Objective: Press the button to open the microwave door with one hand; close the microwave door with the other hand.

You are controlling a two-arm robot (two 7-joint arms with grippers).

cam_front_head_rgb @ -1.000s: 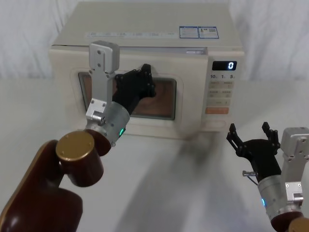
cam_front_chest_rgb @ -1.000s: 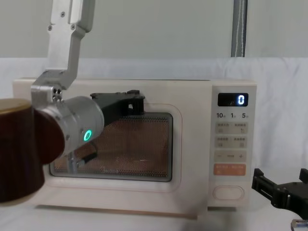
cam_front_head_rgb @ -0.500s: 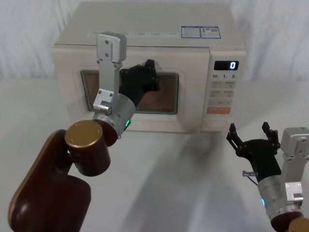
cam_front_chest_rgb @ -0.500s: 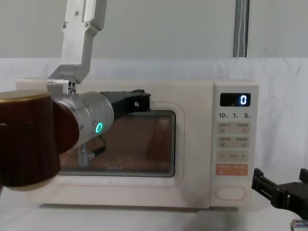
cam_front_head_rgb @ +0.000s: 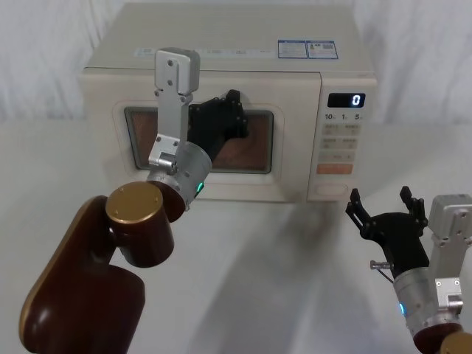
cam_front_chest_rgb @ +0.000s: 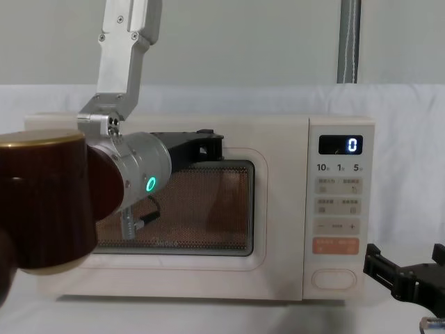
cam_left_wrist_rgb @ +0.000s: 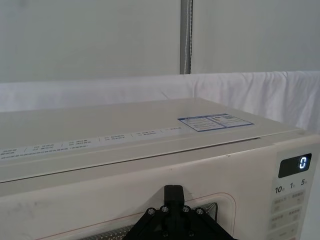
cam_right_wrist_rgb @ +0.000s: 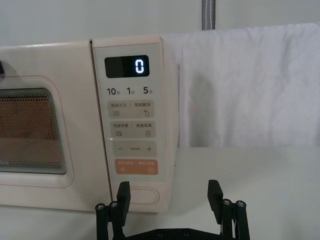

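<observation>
Head view: our left claw (cam_front_head_rgb: pixel 234 118), clench indeterminate, presses the door (cam_front_head_rgb: pixel 291 155); overpushing could slide the microwave (cam_front_head_rgb: pixel 221 44); right claw (cam_front_head_rgb: pixel 386 214) released.

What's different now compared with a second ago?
The left gripper has pushed the microwave door from ajar to nearly flush with the control panel. The right gripper stayed open, low in front of the button; the display still reads 0.

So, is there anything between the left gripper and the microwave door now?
Nothing visible stands between them. The left gripper is up against the upper part of the microwave door, over its window. The right gripper waits low on the right, fingers open, in front of the button.
</observation>
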